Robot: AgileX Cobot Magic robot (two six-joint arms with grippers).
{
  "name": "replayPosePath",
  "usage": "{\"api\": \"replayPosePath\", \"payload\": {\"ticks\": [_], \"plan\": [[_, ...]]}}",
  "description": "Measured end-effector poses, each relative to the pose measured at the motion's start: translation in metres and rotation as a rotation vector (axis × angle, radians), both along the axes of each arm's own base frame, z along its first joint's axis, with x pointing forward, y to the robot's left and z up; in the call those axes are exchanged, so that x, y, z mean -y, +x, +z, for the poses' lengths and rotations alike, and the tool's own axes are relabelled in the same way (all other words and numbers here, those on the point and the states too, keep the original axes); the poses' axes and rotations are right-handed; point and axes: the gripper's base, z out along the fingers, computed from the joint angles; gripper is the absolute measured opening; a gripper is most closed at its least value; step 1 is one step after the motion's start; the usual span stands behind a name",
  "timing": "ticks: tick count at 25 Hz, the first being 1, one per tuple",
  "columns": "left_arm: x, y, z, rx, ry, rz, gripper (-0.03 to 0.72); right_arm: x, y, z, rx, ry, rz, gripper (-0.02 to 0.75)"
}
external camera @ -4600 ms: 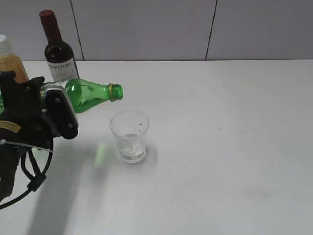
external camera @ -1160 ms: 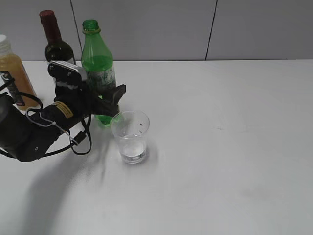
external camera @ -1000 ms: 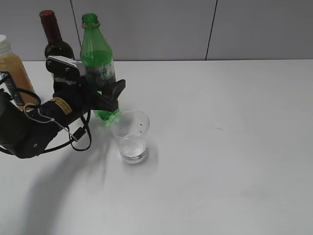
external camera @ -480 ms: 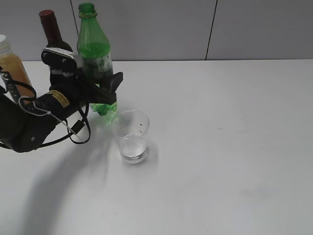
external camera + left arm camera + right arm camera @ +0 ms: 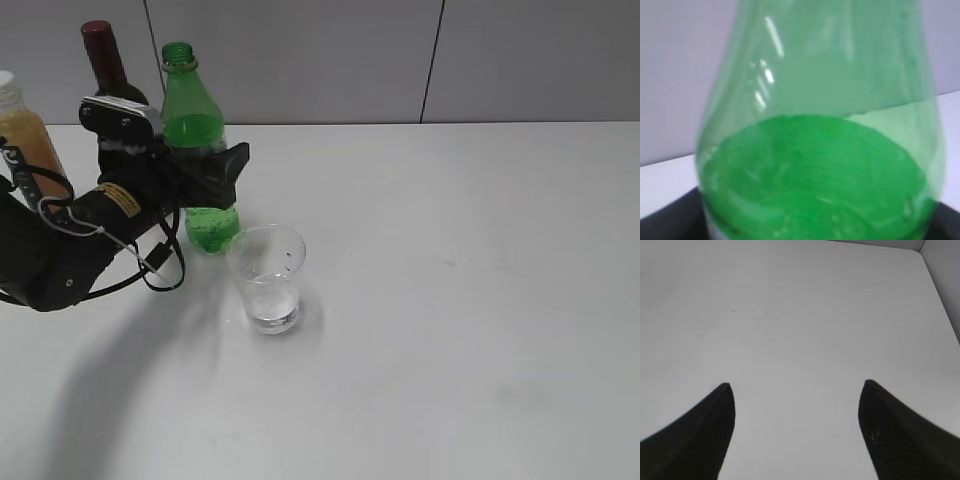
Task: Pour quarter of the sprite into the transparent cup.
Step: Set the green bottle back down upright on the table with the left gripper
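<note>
White table [image 5: 480, 300], sprite [image 5: 196, 150] upright between left jaws, grip unclear, right jaws wide, seen only wrist-side.

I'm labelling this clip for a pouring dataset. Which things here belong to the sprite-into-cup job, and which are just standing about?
Part of the job:
- sprite bottle, upright on the table
- transparent cup, just right of it
- left end effector, around the bottle

Just standing about:
- wine bottle, behind
- orange juice bottle, far left

Green sprite [image 5: 195, 130], clear cup [image 5: 266, 278]
</note>
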Motion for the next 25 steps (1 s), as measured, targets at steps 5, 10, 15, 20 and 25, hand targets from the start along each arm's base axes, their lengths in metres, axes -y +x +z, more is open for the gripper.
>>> {"api": "replayPosePath", "payload": {"ticks": [5, 10, 15, 20, 25], "plan": [[0.001, 0.000, 0.000, 0.005, 0.003, -0.011, 0.619, 0.000, 0.000, 0.000, 0.000, 0.000, 0.000, 0.594], [0.001, -0.001, 0.007, 0.002, 0.007, -0.013, 0.620, 0.000, 0.000, 0.000, 0.000, 0.000, 0.000, 0.594], [-0.001, -0.006, 0.016, 0.008, 0.006, -0.013, 0.622, 0.000, 0.000, 0.000, 0.000, 0.000, 0.000, 0.594], [-0.004, -0.012, 0.024, 0.012, 0.004, -0.011, 0.622, 0.000, 0.000, 0.000, 0.000, 0.000, 0.000, 0.594], [-0.004, -0.013, 0.044, 0.062, -0.015, -0.010, 0.622, 0.000, 0.000, 0.000, 0.000, 0.001, 0.000, 0.594]]}}
